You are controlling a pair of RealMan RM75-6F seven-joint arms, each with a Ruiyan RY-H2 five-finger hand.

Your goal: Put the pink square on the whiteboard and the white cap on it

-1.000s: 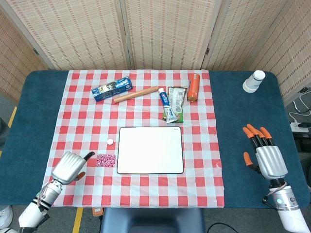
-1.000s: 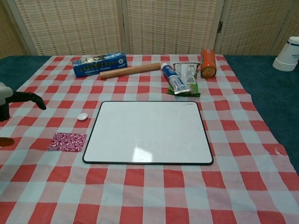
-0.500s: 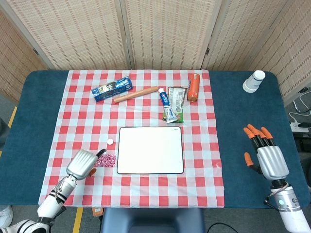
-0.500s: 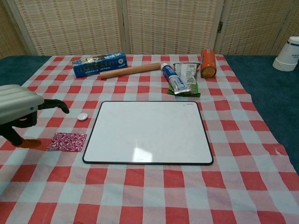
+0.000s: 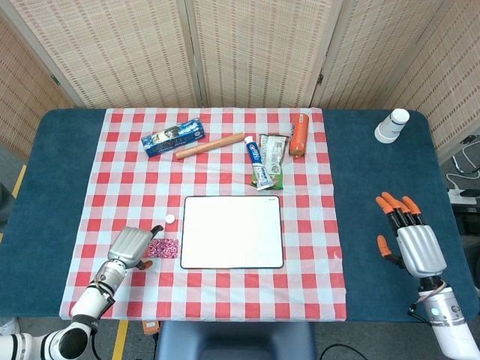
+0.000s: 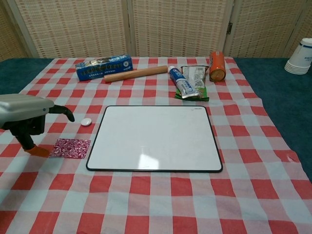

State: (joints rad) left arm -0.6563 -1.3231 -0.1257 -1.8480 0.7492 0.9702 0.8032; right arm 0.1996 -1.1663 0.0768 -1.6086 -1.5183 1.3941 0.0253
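Whiteboard (image 5: 232,232): centre of checked cloth (image 5: 315,225).
Pink square (image 5: 163,248): just left of whiteboard; white cap (image 5: 170,219) near its upper-left corner.
Left hand (image 5: 129,247): beside square, fingers apart, holding nothing.
Right hand (image 5: 409,240): well right of whiteboard, fingers spread.
Behind whiteboard: toothpaste (image 5: 259,163), rolling pin (image 5: 209,145).
Desk (image 5: 367,195): blue.

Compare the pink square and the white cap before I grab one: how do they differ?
The pink square is a flat patterned patch; the white cap is a small plain round piece. The square lies beside the left hand; the cap sits farther back. Both rest on the checked cloth left of the whiteboard, neither on it.

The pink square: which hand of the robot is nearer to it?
Left. The left hand is right beside the pink square; the right hand is far across the table, beyond the whiteboard.
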